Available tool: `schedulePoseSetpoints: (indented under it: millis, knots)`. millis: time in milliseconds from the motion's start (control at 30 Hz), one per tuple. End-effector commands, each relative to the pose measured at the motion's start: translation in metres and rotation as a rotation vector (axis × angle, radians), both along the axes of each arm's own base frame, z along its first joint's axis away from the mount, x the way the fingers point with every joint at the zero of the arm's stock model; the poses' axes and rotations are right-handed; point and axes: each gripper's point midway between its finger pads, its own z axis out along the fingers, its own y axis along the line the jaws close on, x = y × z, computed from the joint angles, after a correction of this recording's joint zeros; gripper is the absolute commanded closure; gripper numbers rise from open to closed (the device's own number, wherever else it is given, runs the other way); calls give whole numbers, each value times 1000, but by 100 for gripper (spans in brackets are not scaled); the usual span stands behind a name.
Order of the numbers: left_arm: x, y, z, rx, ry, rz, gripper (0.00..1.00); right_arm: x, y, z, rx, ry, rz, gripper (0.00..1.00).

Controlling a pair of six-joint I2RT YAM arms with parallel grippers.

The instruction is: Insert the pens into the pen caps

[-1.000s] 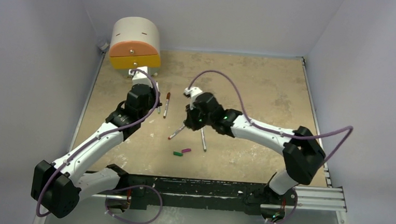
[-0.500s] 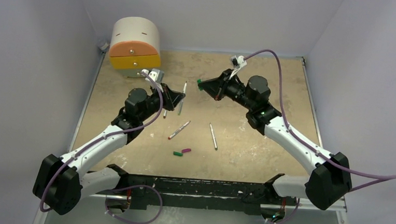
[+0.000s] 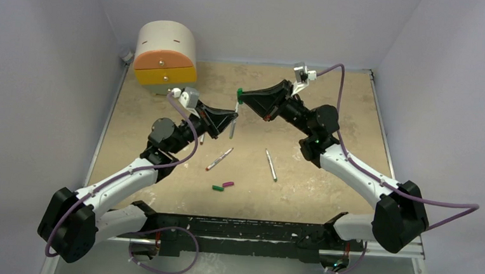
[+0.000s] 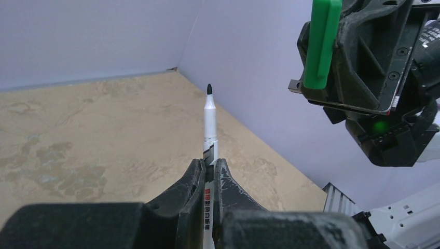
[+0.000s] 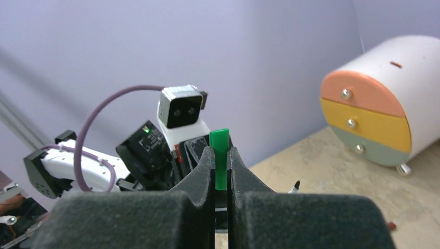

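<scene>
My left gripper (image 3: pixel 231 119) is shut on a white-grey pen (image 3: pixel 233 129) and holds it above the table, dark tip up. In the left wrist view the pen (image 4: pixel 210 124) stands between the fingers of my left gripper (image 4: pixel 209 166). My right gripper (image 3: pixel 242 99) is shut on a green cap (image 3: pixel 239 92), just above and right of the pen's tip. The cap (image 5: pixel 220 155) sticks out of my right gripper (image 5: pixel 220 155) and also shows in the left wrist view (image 4: pixel 321 41). Three pens (image 3: pixel 219 159) (image 3: pixel 270 165) lie on the table. A green cap (image 3: pixel 217 188) and a magenta cap (image 3: pixel 228 184) lie near the front.
A round white drawer unit (image 3: pixel 165 53) with orange and yellow fronts stands at the back left; it also shows in the right wrist view (image 5: pixel 384 119). Purple walls close the table on three sides. A metal rail (image 3: pixel 386 238) runs along the near edge.
Both arms rose from the table and swung toward each other, the left with the pen, the right with the green cap. The loose pen on the right has shifted rightward.
</scene>
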Motion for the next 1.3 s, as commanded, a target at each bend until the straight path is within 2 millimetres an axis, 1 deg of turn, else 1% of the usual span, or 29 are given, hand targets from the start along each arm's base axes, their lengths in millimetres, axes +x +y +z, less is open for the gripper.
schedulePoseSetpoints:
  millis: [0, 200, 367, 467, 833, 967, 1000, 1033, 1267]
  knots:
    - [-16, 1, 43, -105, -124, -27, 100, -18, -10, 44, 129, -118, 22, 100]
    - [-24, 2, 56, -140, -152, -41, 100, -15, -13, 50, 154, -124, 10, 100]
    - [-32, -3, 63, -140, -169, -80, 100, -13, -12, 54, 165, -132, 10, 100]
    - [-34, -5, 64, -133, -172, -95, 100, -11, -12, 57, 164, -142, 1, 100]
    - [-42, -2, 72, -130, -192, -102, 100, 2, -15, 52, 150, -132, -39, 100]
    - [-44, -4, 72, -120, -192, -115, 100, 5, -17, 53, 149, -133, -53, 100]
    - [-44, -4, 71, -117, -191, -117, 100, 4, -18, 63, 159, -155, -55, 100]
    - [-44, -4, 71, -117, -193, -119, 100, 4, -18, 65, 159, -159, -56, 100]
    - [-45, -7, 71, -106, -196, -130, 100, 9, -15, 61, 143, -158, -55, 100]
